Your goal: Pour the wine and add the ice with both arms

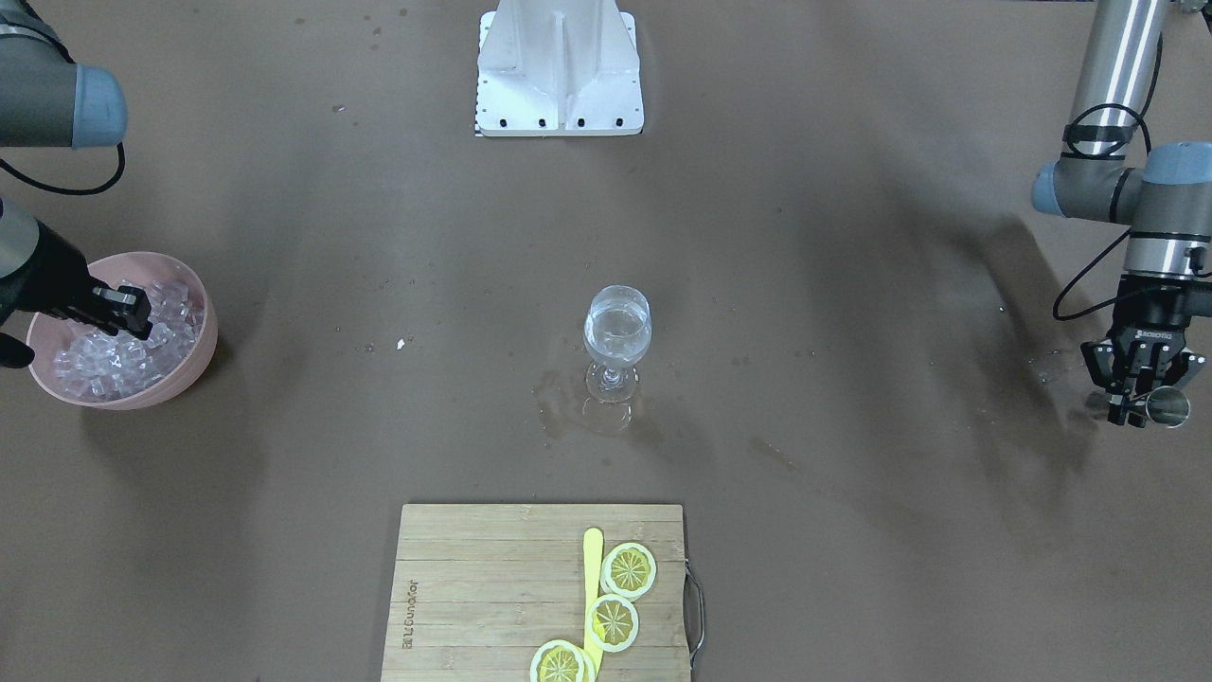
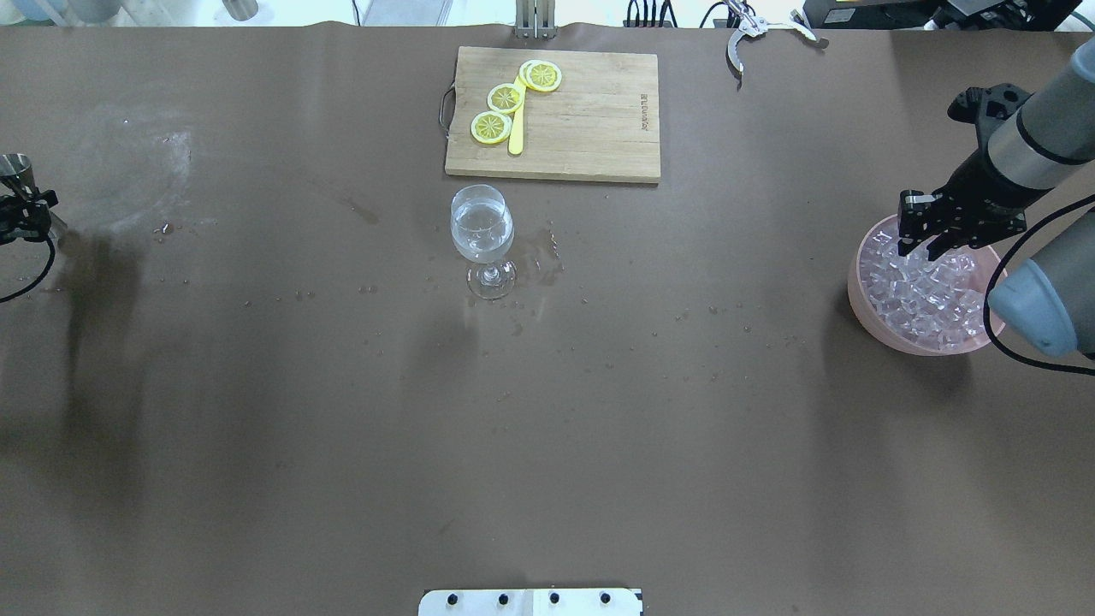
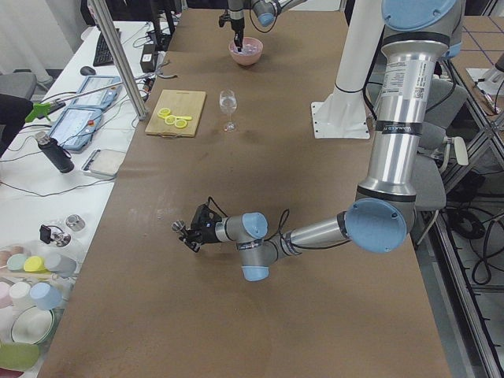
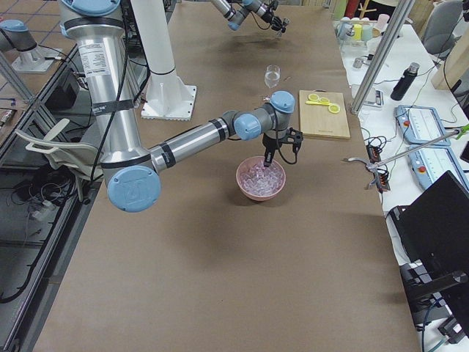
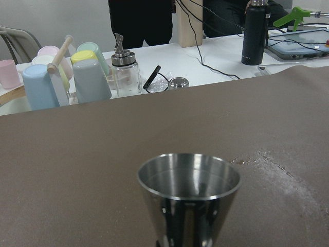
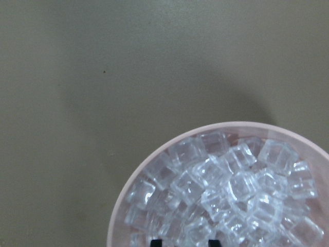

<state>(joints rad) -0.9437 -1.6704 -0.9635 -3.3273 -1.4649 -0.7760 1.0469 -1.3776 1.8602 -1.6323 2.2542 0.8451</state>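
A wine glass (image 1: 617, 332) stands mid-table and holds clear wine (image 2: 482, 235). A pink bowl (image 1: 194, 371) heaped with ice (image 1: 114, 362) sits at the robot's right end of the table. My right gripper (image 1: 125, 313) is over this bowl with its tips above the cubes. In the right wrist view its two fingertips (image 6: 157, 242) stand apart over the ice (image 6: 226, 185). My left gripper (image 1: 1136, 393) is at the robot's left end, low over the table. It is shut on a steel jigger (image 1: 1167, 407), whose cup is in the lower middle of the left wrist view (image 5: 189, 195).
A wooden cutting board (image 1: 473, 587) with lemon slices (image 1: 629, 568) and a yellow stick lies beyond the glass. Wet patches surround the glass foot (image 2: 539, 257). The white base block (image 1: 559, 66) is at the robot's side. Metal tongs (image 2: 753, 30) lie at the far edge.
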